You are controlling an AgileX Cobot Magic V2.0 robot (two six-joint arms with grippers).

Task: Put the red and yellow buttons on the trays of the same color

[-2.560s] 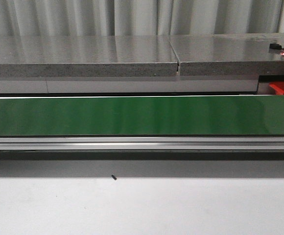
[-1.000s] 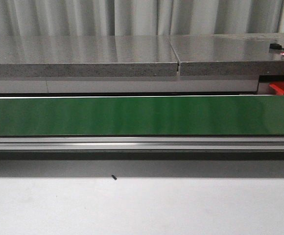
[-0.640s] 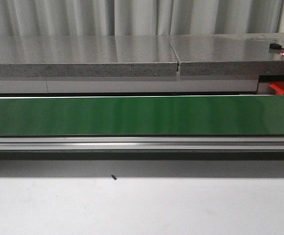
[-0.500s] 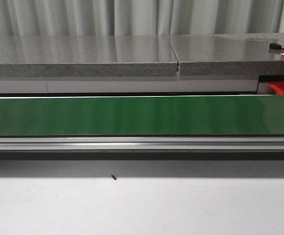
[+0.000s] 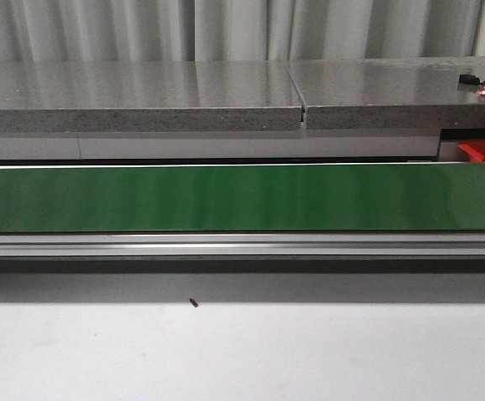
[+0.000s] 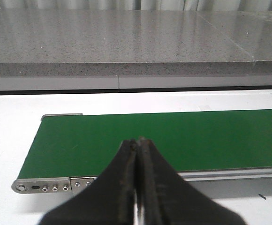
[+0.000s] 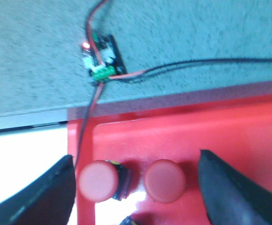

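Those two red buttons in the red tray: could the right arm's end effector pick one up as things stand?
Probably yes. The right end effector hangs open over the red tray, with both red buttons between its fingers. Nothing covers them, though the red and black wires run close to the nearer button.

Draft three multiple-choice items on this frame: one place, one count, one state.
1. Where do the red buttons lie?
A. on the green belt
B. in the red tray
C. on the grey counter

2. How many red buttons show in the right wrist view?
A. one
B. two
C. four

3. How does the left gripper stand?
A. shut, holding nothing
B. wide open
C. shut on a button

Answers:
1 B: both red buttons sit inside the red tray, and the green belt carries nothing.
2 B: two round red caps lie side by side between the fingers of the open right gripper.
3 A: the fingers of the left gripper press together with nothing between them.
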